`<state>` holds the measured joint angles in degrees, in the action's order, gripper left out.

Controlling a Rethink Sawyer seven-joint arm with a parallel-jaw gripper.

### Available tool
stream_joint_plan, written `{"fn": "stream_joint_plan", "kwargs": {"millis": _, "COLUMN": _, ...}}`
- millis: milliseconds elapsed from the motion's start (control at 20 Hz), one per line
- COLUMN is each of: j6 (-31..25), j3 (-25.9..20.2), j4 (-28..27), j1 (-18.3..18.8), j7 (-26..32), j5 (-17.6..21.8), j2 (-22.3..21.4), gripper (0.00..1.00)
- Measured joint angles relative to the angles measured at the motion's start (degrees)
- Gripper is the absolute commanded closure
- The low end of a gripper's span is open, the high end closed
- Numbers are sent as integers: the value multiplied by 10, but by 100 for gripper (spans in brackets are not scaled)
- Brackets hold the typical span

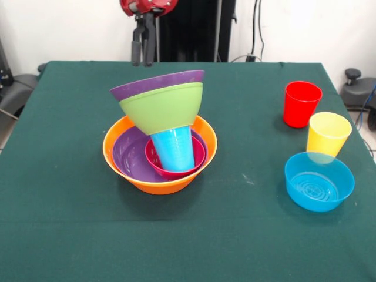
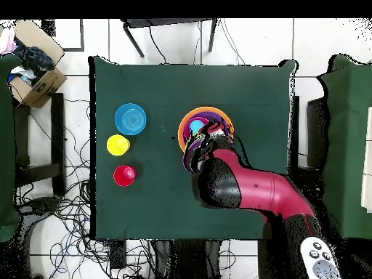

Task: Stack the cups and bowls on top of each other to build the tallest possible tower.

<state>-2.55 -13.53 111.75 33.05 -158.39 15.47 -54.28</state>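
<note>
Table (image 1: 70, 235): covered in dark green cloth. Tower (image 1: 160, 138): left of centre in the front view. Its base is the large orange bowl (image 1: 120, 167), upright on the cloth. Inside it sits a purple bowl (image 1: 129, 155), and within that, toward its right side, a small pink-red bowl (image 1: 176, 170). A blue cup (image 1: 173, 147) stands in the pink-red bowl. On top of the cup rests a lime green bowl (image 1: 163, 108) with a second purple bowl (image 1: 154, 82) nested in it; this upper pair is tilted, its rim lower on the left and higher on the right. Red cup (image 1: 302, 104): upright on the right side of the cloth, apart from the tower. Yellow cup (image 1: 328, 133): upright, just in front of and right of the red cup. Small blue bowl (image 1: 319, 181): upright, directly in front of the yellow cup, rim overlapping the cup's base in the front view; whether they touch cannot be told. Gripper (image 1: 143, 53): hangs at the top of the front view, above and behind the tower's left part, holding nothing, its two dark fingers (image 1: 136, 50) pointing down and close together with only a narrow gap. Arm (image 2: 254, 190): red and black, reaching from the lower right of the overhead view and covering part of the tower.
</note>
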Motion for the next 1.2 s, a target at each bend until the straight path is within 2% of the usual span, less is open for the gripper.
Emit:
{"fn": "stream_joint_plan", "kwargs": {"millis": 550, "j6": 17, "j3": -12, "j4": 0, "j1": 18, "j7": 0, "j5": 0, "j2": -1, "gripper": 0}}
{"fn": "stream_joint_plan", "kwargs": {"millis": 1200, "j6": 41, "j3": -16, "j4": 0, "j1": 17, "j7": 0, "j5": 0, "j2": -2, "gripper": 0}}
